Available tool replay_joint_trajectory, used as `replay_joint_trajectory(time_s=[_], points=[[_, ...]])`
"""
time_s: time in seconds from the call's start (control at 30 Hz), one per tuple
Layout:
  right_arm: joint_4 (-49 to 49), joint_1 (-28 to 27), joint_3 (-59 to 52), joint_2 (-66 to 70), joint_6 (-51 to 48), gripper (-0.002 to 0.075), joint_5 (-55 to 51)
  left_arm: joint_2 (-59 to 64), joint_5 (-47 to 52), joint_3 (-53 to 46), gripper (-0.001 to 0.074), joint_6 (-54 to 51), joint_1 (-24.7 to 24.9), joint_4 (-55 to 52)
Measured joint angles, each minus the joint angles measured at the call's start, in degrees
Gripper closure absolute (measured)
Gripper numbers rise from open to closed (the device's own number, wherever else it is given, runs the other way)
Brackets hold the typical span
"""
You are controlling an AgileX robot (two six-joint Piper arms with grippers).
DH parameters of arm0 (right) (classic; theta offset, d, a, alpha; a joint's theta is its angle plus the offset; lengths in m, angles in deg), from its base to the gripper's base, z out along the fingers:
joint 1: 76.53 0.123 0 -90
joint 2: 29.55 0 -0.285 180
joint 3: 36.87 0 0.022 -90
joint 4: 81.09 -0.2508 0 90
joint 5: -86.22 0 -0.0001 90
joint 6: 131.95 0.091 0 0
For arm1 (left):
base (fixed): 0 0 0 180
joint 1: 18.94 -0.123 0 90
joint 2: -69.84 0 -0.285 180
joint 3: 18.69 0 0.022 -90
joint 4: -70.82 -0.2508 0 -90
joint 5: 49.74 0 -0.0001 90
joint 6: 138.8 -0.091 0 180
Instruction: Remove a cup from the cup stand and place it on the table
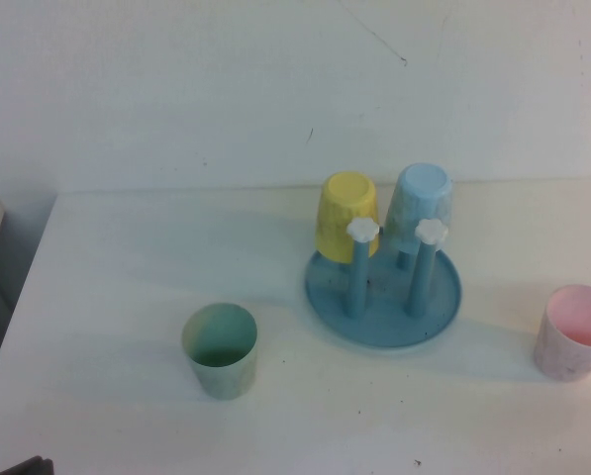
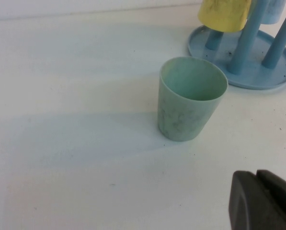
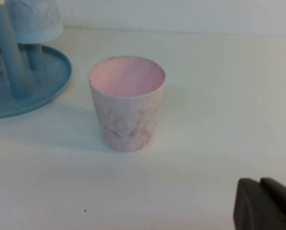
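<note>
The pink cup (image 1: 573,333) stood upright and open-mouthed on the table (image 1: 117,257), to the right of the cup stand (image 1: 384,297) and apart from it. On the stand, a yellow cup (image 1: 346,215) and a light blue cup (image 1: 421,205) hung upside down on the far pegs, while the two near pegs were bare. A green cup (image 1: 220,349) stood upright on the table to the stand's left. The left gripper (image 2: 263,201) hung near the green cup, and the right gripper (image 3: 266,205) near the pink cup; both were clenched on nothing.
</note>
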Motion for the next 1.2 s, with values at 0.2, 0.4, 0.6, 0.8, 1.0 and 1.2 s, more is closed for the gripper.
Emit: replay_joint_trajectory(time_s=[0.2, 0.4, 0.6, 0.8, 1.0, 1.2], points=[[0.11, 0.0, 0.0, 0.0, 0.0, 0.0727, 0.0, 0.0, 0.0, 0.0, 0.0737, 0.0, 0.0, 0.0], [0.15, 0.0, 0.0, 0.0, 0.0, 0.0727, 0.0, 0.0, 0.0, 0.0, 0.0737, 0.0, 0.0, 0.0], [0.15, 0.07, 0.0, 0.0, -0.19, 0.0727, 0.0, 0.0, 0.0, 0.0, 0.0737, 0.0, 0.0, 0.0], [0.15, 0.07, 0.0, 0.0, -0.32, 0.0727, 0.0, 0.0, 0.0, -0.08, 0.0737, 0.0, 0.0, 0.0], [0.15, 0.07, 0.0, 0.0, -0.32, 0.0727, 0.0, -0.4, -2.19, -2.95, 0.0737, 8.22, 0.0, -6.68], [0.15, 0.07, 0.0, 0.0, -0.32, 0.0727, 0.0, -6.65, -19.73, -11.18, 0.0737, 27.42, 0.0, -22.02]])
